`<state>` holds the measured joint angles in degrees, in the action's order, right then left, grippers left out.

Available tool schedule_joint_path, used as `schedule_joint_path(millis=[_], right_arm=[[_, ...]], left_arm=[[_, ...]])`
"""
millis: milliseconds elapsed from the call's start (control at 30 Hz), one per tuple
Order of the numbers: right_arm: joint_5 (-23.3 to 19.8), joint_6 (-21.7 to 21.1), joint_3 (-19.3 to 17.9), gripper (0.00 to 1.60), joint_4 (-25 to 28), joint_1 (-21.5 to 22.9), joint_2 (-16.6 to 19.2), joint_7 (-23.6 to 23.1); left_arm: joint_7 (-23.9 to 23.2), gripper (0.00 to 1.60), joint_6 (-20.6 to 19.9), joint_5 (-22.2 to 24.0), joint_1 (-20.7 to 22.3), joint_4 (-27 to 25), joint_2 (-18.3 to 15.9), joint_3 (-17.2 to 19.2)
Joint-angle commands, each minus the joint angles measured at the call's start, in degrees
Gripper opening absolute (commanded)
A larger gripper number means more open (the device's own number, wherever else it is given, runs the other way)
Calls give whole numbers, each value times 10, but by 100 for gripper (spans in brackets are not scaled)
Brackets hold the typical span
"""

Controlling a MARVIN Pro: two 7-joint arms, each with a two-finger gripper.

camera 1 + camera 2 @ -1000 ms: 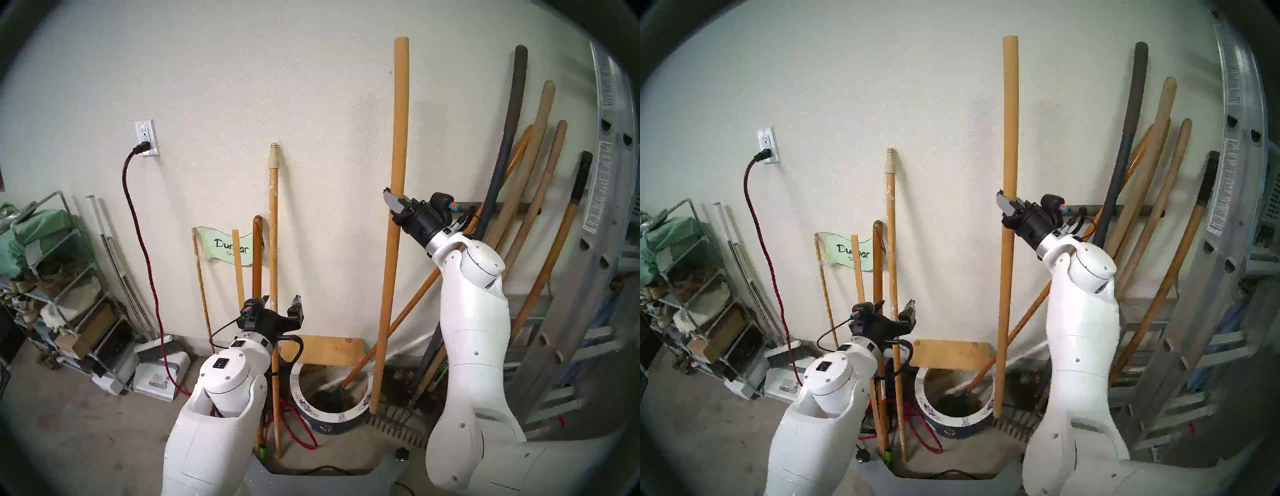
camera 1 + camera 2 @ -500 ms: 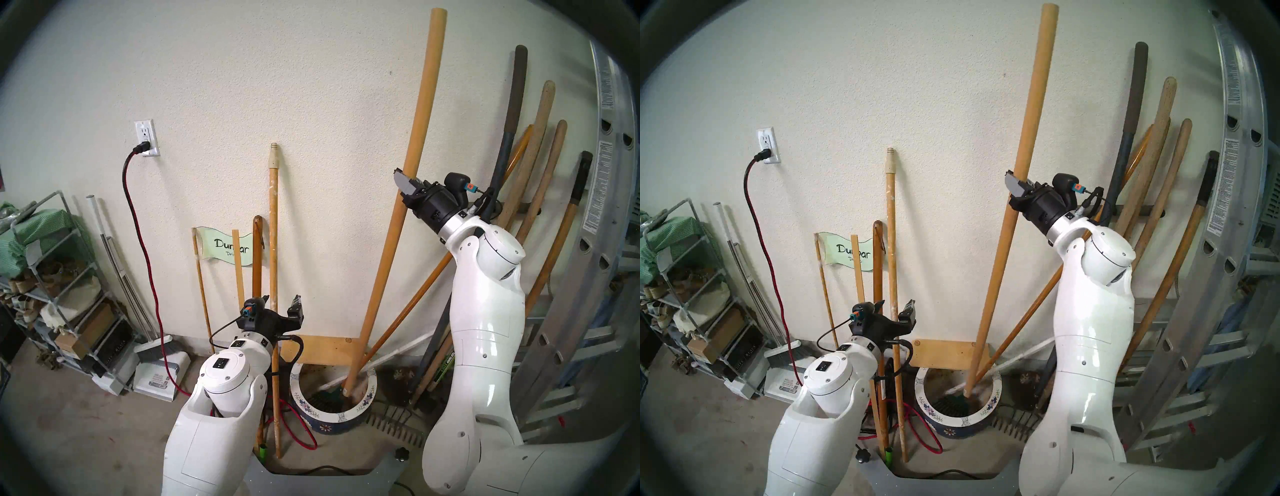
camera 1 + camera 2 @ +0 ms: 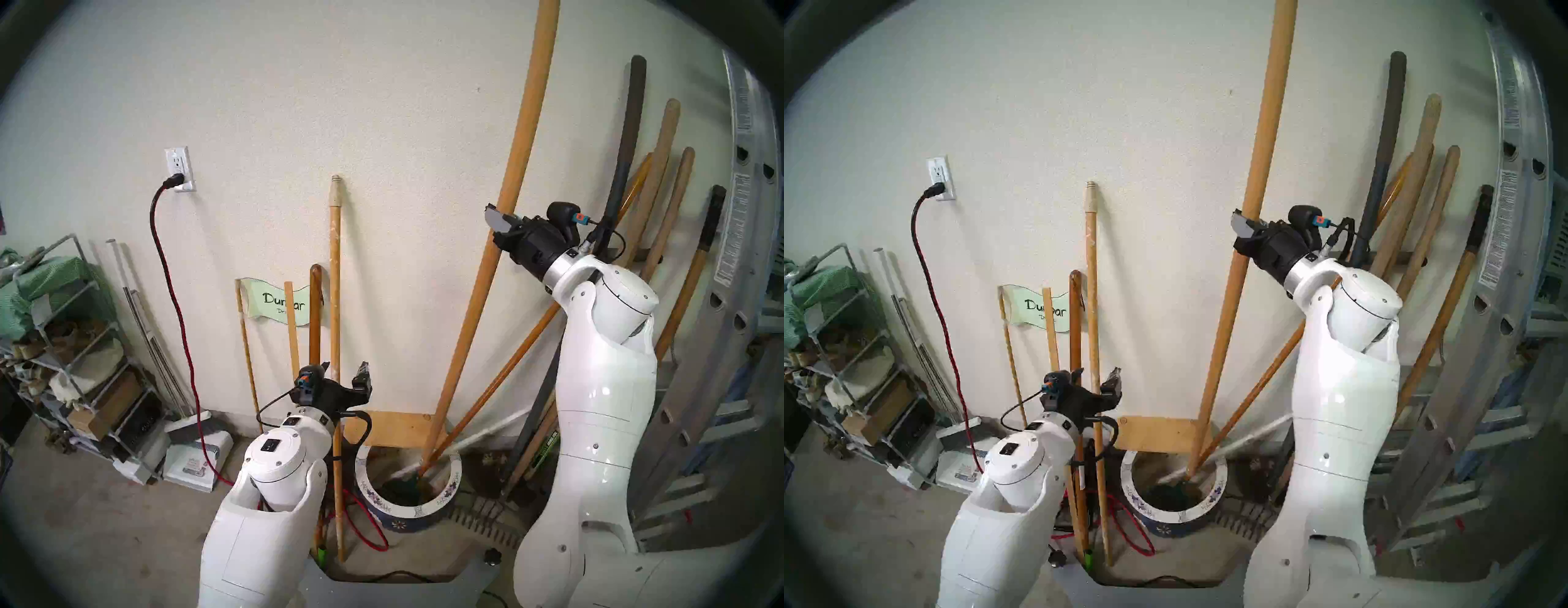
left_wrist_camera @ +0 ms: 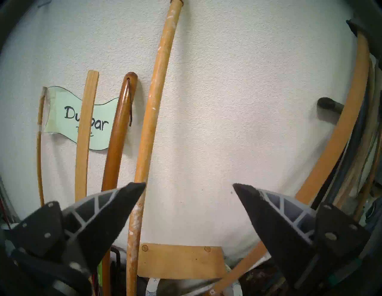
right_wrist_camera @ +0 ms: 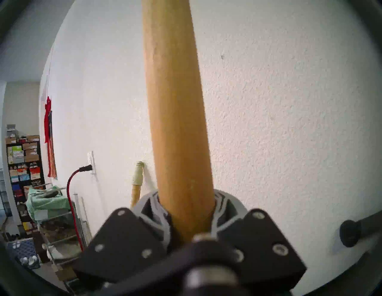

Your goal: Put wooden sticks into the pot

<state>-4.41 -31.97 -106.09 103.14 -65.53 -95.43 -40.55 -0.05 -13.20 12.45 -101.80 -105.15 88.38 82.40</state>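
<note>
Head view: the right gripper (image 3: pixel 497 224) clamps the plain pole (image 3: pixel 507 187), now tilted further toward one o'clock, its foot deeper inside the pot (image 3: pixel 449 492). The left gripper (image 3: pixel 344 373) is unmoved.

Left wrist: jaws spread wide, the paint-flecked pole (image 4: pixel 154 103) between them, ungripped.

Right wrist: jaws closed around the plain pole.

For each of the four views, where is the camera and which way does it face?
Head stereo left: on the head, looking down at the wall and the pot; both white arms show.
Head stereo right: nearly the same picture, shifted sideways.
Left wrist: behind the open left claw, facing the wall and the paint-flecked stick.
Right wrist: behind the right claw, looking up the plain stick it clamps.
Shared: the left wrist and head views both show the Dunbar sign.
</note>
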Motion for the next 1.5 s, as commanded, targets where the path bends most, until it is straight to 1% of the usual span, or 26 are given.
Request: schedule_joint_path(millis=[0, 233, 467, 600, 700, 900, 1433, 1467], right_arm=[[-7, 9, -3, 0, -1, 5, -4, -3], [-4, 31, -14, 0, -24, -4, -3, 3], [-2, 38, -17, 0, -34, -4, -2, 3], [1, 22, -14, 0, -44, 5, -2, 5], [6, 29, -10, 0, -65, 6, -5, 11], [12, 58, -6, 0, -114, 17, -1, 14], [21, 84, -4, 0, -198, 40, 5, 19], [21, 81, -5, 0, -204, 42, 5, 19]], left_arm=[[-1, 160, 1, 1, 0, 0, 0, -1], [-1, 160, 1, 1, 0, 0, 0, -1], [-1, 160, 1, 1, 0, 0, 0, -1], [-1, 160, 1, 1, 0, 0, 0, -1], [-1, 160, 1, 1, 0, 0, 0, -1], [-1, 160, 1, 1, 0, 0, 0, -1], [-1, 160, 1, 1, 0, 0, 0, -1], [-1, 160, 1, 1, 0, 0, 0, -1]])
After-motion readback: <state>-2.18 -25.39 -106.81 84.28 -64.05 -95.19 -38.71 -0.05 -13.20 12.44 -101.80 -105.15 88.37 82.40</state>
